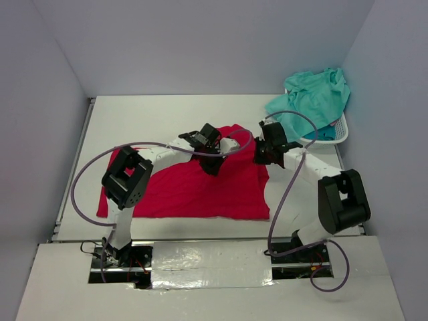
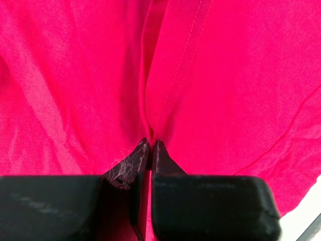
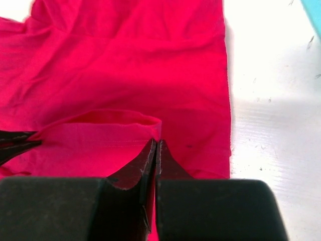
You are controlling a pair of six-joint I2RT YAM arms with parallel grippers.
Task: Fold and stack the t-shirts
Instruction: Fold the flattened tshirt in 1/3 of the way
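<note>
The crimson t-shirt [image 1: 194, 190] lies spread on the bench [image 1: 134, 120] beneath both hands. The left hand [image 2: 150, 144] is pinched tight on a raised pleat. The right hand [image 3: 156, 143], just beside it, clamps a turned-over hem, likely so the pair can carry one edge across as a fold. Beyond the right hand, one basket [image 1: 342, 137] holds one mint-teal t-shirt [image 1: 314, 97] and one darker teal t-shirt [image 1: 326, 133].
</note>
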